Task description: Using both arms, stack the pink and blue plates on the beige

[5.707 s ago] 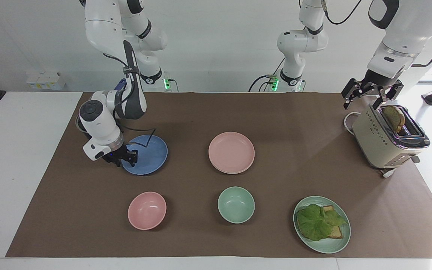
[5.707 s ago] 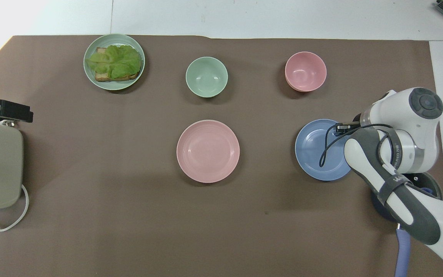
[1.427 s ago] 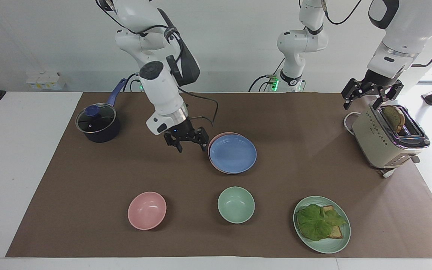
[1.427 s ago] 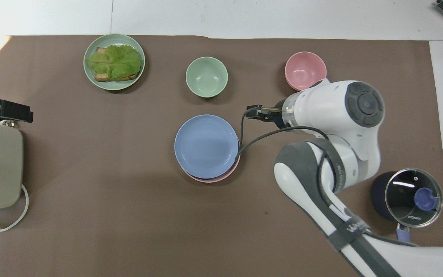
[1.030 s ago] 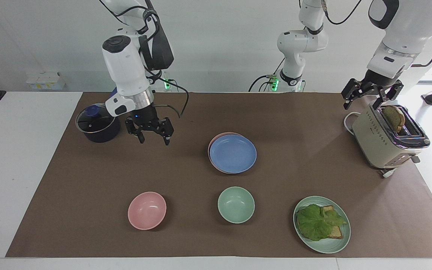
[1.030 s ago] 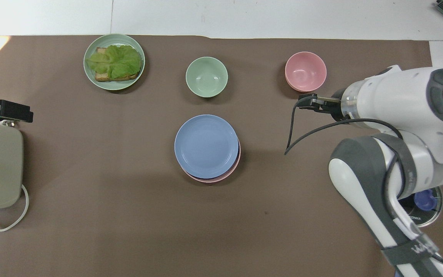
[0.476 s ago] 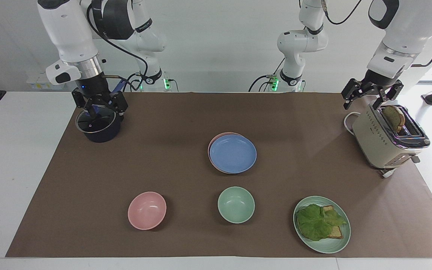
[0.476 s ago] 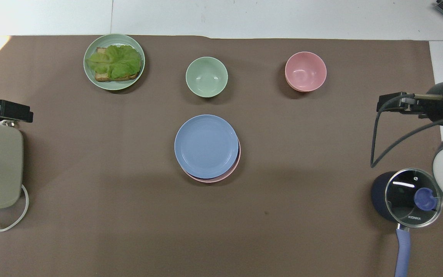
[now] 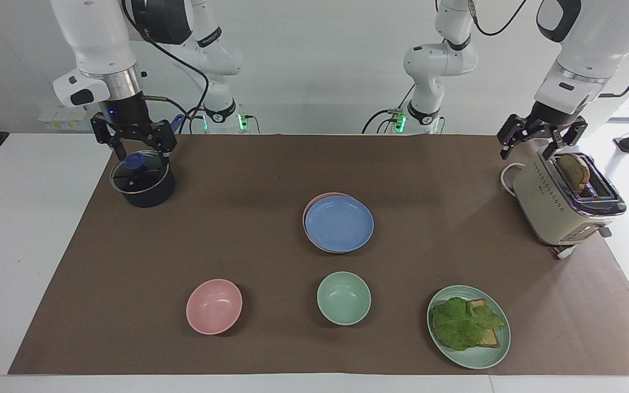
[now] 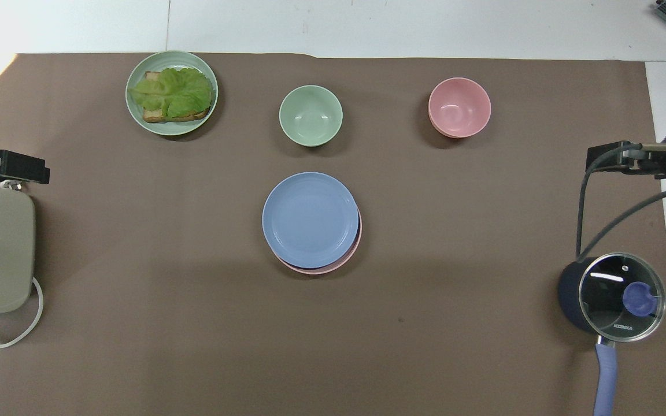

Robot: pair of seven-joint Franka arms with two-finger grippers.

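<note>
Blue on pink, mid-counter; both pincers empty.
Blue plate (image 9: 339, 224) rests on pink plate (image 9: 310, 210); no beige plate visible. Right pincer (image 9: 133, 143) spread over the pot (image 9: 142, 183); left pincer (image 9: 538, 139) spread above the toaster (image 9: 564, 203). Next, probably: find the beige base.

From my feed it's a plain white wall (image 9: 314, 60) at the robots' end and a white table (image 9: 25, 229) with a brown mat (image 9: 271, 164) covering most of it. Hard daylight blows out the left arm's end. A small white box (image 9: 66, 117) sits at the table's edge by the wall.
</note>
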